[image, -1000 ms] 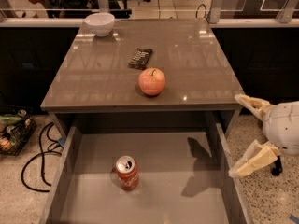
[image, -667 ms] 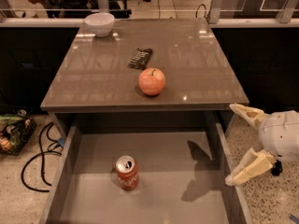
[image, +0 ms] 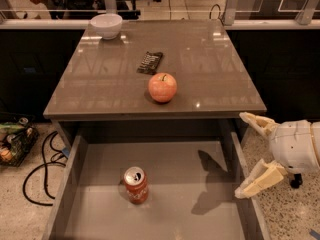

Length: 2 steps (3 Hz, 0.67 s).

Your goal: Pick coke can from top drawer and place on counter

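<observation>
— What is found in the opened top drawer (image: 175,209)?
— A coke can (image: 135,185) is stood upright on the bare grey bottom, left of centre. A red body, white lettering and a silver pull-tab top are seen.
— And on the desk (image: 210,79)?
— A white bowl (image: 106,25) is set at the far left corner, a dark wrapped bar (image: 150,62) near the middle, and an apple (image: 162,87) nearer the front edge.
— The pincer (image: 241,155)?
— It is held at the right, beside the drawer's right wall. Its fingers (image: 257,124) are spread wide, nothing is gripped, and it is well apart from the can.
</observation>
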Each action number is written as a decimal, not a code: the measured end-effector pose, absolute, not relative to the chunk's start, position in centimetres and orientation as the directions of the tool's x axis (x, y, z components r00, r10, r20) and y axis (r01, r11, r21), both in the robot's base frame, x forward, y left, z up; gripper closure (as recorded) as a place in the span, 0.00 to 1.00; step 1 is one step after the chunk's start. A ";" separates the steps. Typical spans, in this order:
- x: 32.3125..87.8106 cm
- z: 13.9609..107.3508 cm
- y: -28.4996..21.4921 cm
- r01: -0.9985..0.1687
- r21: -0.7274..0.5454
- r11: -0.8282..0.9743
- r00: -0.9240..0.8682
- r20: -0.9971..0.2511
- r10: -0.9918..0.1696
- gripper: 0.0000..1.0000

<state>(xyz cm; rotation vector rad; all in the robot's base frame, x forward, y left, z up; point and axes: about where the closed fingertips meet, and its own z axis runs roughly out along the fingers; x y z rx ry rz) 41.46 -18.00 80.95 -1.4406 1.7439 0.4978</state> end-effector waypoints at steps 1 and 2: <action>41.8 78.0 -15.3 -0.951 -0.170 0.257 -0.027 -0.786 -0.618 0.00; 42.3 74.0 -12.2 -0.959 -0.125 0.254 -0.043 -0.823 -0.567 0.00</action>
